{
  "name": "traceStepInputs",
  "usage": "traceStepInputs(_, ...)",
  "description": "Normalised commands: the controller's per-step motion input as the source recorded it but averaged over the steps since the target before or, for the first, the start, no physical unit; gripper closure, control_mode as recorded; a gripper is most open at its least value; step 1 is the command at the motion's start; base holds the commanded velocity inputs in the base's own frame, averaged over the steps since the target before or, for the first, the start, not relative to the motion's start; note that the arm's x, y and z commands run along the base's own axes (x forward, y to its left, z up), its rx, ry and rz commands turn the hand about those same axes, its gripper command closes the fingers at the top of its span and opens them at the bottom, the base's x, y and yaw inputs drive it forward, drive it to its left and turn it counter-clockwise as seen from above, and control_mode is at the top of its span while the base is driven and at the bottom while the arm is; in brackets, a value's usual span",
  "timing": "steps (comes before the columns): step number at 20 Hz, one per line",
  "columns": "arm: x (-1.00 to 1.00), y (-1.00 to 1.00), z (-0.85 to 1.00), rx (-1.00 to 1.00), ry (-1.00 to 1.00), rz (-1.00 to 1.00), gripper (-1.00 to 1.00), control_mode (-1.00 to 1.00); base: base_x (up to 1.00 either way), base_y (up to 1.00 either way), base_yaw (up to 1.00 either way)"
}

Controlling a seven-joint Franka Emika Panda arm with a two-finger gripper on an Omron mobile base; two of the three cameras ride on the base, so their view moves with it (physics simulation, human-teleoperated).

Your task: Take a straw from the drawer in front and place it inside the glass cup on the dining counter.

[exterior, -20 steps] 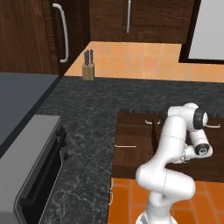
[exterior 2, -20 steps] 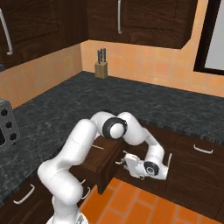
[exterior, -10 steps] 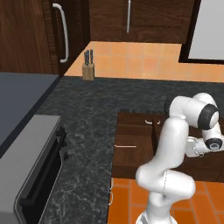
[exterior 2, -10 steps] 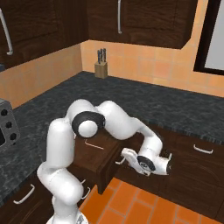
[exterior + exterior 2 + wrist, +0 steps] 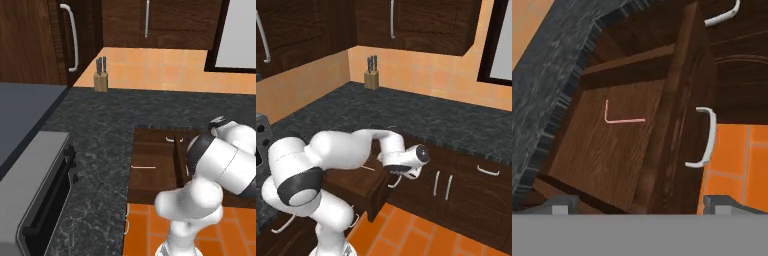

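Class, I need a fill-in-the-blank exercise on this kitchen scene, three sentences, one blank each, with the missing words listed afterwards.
1. The drawer stands ____, its inside showing.
2. The pink straw lies on the drawer's ____ floor.
3. The knife block stands on the black counter against the ____ tiled wall.

Missing words: open; wooden; orange

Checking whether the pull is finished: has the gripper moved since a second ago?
Yes. In the right base view the gripper has swung up and left, away from the lower cabinet doors, towards the open drawer.
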Motion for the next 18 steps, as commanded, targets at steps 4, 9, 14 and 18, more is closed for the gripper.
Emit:
traceStepInputs(4,0.02,0.43,0.08,-0.22,0.3,0.0,-1.0,-1.0,0.0,0.0,0.0)
traceStepInputs(9,0.29,0.32,0.0,-0.05,0.35,0.0,-1.0,-1.0,0.0,0.0,0.0)
traceStepInputs(14,0.55,0.19,-0.02,0.0,0.26,0.0,-1.0,-1.0,0.0,0.0,0.0)
traceStepInputs(18,0.65,0.17,-0.29,0.0,0.25,0.0,-1.0,-1.0,0.0,0.0,0.0)
